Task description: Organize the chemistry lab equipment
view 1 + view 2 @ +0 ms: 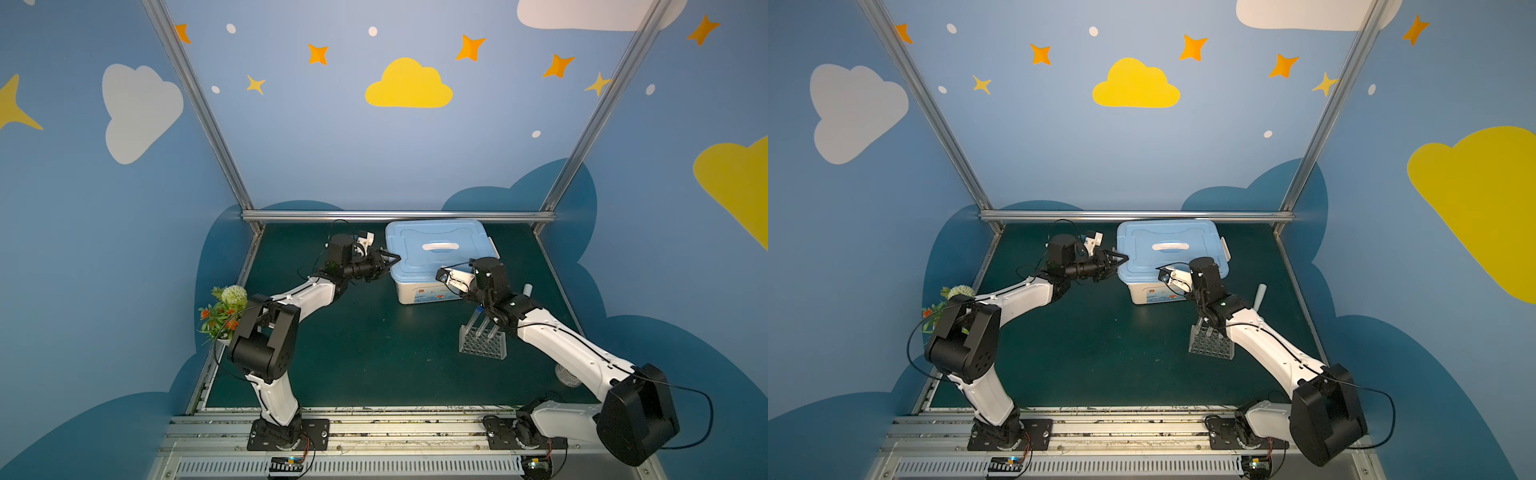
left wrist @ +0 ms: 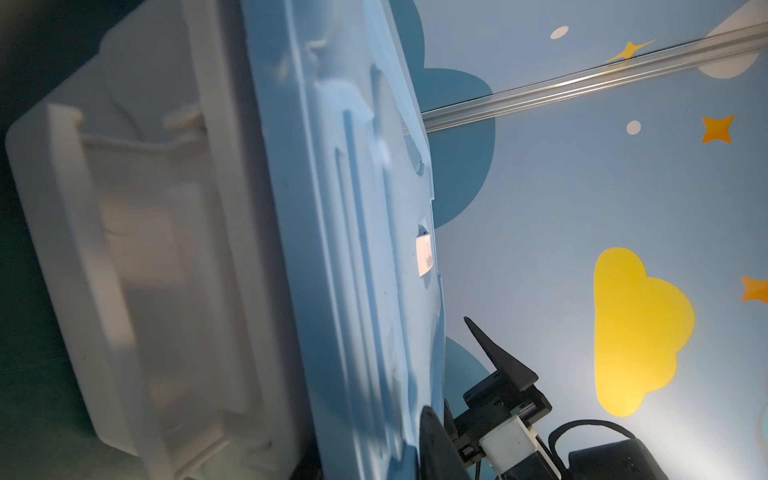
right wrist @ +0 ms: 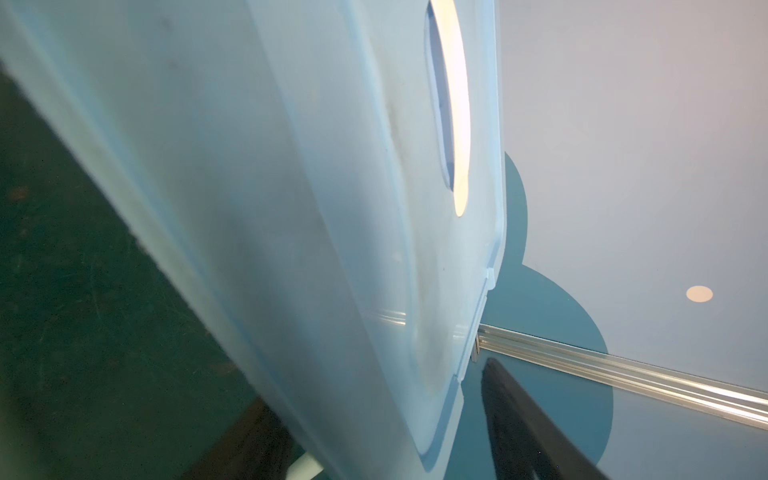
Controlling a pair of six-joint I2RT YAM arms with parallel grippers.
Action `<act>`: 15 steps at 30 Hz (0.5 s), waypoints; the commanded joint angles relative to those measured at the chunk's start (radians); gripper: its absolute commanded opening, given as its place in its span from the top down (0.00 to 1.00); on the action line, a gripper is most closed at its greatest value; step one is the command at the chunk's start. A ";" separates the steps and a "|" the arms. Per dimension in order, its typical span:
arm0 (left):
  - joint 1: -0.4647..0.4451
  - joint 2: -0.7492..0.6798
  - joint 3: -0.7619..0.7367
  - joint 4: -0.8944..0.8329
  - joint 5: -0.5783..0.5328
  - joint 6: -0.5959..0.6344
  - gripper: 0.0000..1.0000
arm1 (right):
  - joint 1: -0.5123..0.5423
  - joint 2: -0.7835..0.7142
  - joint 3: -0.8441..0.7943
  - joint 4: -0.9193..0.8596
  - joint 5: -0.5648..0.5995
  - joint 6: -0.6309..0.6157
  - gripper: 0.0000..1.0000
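Note:
A storage box with a light blue lid [image 1: 440,245] [image 1: 1171,245] stands closed at the back of the green mat. My left gripper [image 1: 392,262] [image 1: 1121,259] [image 2: 446,365] is at the lid's left edge, open, with that edge between its fingers; the box's white side latch [image 2: 137,249] lies beside it. My right gripper [image 1: 449,280] [image 1: 1167,276] [image 3: 374,382] is open and straddles the box's front right corner [image 3: 291,208], one finger clear of the lid. A clear holed rack [image 1: 482,347] [image 1: 1210,345] holds blue-capped test tubes [image 1: 482,328]. A white pestle [image 1: 528,289] [image 1: 1261,295] shows behind the right arm.
A potted flower plant [image 1: 220,311] [image 1: 951,295] sits at the mat's left edge behind my left arm. A clear round vessel [image 1: 567,376] is partly hidden under my right arm. Aluminium frame rails [image 1: 395,215] border the back.

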 commanded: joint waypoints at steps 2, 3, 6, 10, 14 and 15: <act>-0.003 -0.010 0.019 -0.045 -0.011 0.040 0.64 | -0.008 0.016 0.033 -0.015 -0.014 0.022 0.31; -0.003 -0.008 0.021 -0.045 -0.010 0.040 0.64 | -0.010 0.016 0.034 -0.020 -0.016 0.021 0.31; -0.004 -0.019 0.018 -0.059 -0.014 0.057 0.64 | -0.015 0.020 0.034 -0.020 -0.016 0.018 0.31; -0.004 -0.041 0.005 -0.103 -0.024 0.095 0.64 | -0.018 0.018 0.027 -0.027 -0.013 0.021 0.31; -0.006 -0.060 -0.014 -0.133 -0.030 0.124 0.64 | -0.025 0.006 0.024 -0.062 -0.018 0.035 0.31; -0.005 -0.065 -0.018 -0.138 -0.033 0.130 0.64 | -0.026 0.002 0.024 -0.071 -0.015 0.038 0.31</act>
